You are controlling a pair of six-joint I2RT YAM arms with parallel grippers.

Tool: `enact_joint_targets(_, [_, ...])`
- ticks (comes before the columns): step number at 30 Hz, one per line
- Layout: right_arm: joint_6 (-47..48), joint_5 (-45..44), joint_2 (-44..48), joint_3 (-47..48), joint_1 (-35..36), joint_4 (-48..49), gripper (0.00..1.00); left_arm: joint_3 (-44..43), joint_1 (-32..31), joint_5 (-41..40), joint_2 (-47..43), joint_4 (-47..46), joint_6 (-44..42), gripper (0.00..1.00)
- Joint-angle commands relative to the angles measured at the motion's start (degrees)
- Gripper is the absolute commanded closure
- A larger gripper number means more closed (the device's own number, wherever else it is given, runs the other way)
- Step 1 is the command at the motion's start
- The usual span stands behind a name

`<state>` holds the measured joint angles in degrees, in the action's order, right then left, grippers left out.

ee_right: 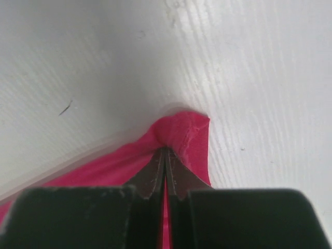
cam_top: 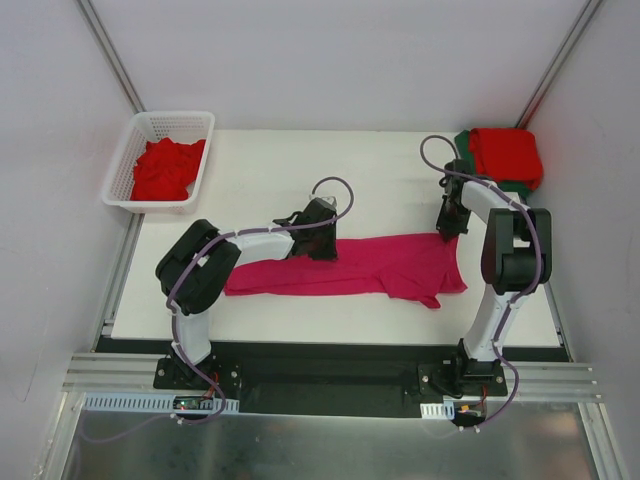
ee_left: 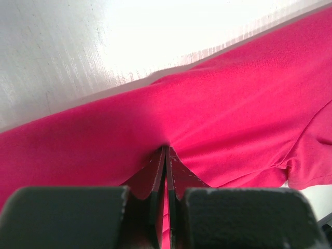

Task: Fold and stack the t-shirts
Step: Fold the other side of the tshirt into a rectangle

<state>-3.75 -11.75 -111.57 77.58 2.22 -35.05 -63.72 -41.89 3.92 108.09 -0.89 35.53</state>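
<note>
A magenta-pink t-shirt (cam_top: 370,268) lies stretched in a long band across the middle of the white table (cam_top: 270,180). My left gripper (cam_top: 322,243) is shut on its far edge near the middle; the left wrist view shows pink cloth (ee_left: 218,114) pinched between the closed fingers (ee_left: 155,174). My right gripper (cam_top: 447,232) is shut on the shirt's far right corner (ee_right: 187,129), which bunches at the fingertips (ee_right: 176,176). A folded red t-shirt (cam_top: 507,155) lies on a dark green t-shirt (cam_top: 463,141) at the back right. Crumpled red shirts (cam_top: 165,168) lie in the basket.
A white plastic lattice basket (cam_top: 205,125) stands at the back left corner of the table. Grey walls close in both sides and the back. The arm bases sit on a metal rail (cam_top: 330,380) at the near edge.
</note>
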Motion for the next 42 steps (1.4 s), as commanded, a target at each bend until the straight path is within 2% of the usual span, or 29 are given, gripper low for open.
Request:
enact_joint_targets(1, [-0.6, -5.7, 0.5, 0.8, -1.6, -2.5, 0.99, 1.2, 0.8, -2.2, -1.7, 2.8, -1.3, 1.00])
enact_joint_targets(13, [-2.8, -13.3, 1.5, 1.3, -2.0, -4.4, 0.98, 1.9, 0.9, -2.4, -1.9, 2.7, -1.0, 1.00])
enact_joint_targets(18, [-2.1, -10.1, 7.8, -1.8, -2.0, 1.2, 0.99, 1.9, 0.9, -2.5, -1.6, 2.7, -0.7, 1.00])
enact_joint_targets(26, [-1.9, -7.4, 20.8, -6.3, -1.9, 4.8, 0.99, 2.2, 0.9, -2.5, -1.7, 2.7, -0.1, 1.00])
enact_joint_targets(34, [-1.3, -0.2, 29.3, -9.7, 6.6, -0.5, 0.98, 1.2, 0.9, -2.5, -1.4, 2.7, -0.5, 1.00])
enact_joint_targets(42, [-6.7, 3.0, 41.6, -22.4, 14.0, -4.9, 0.98, 1.0, 0.9, -2.3, -1.1, 2.7, -0.5, 1.00])
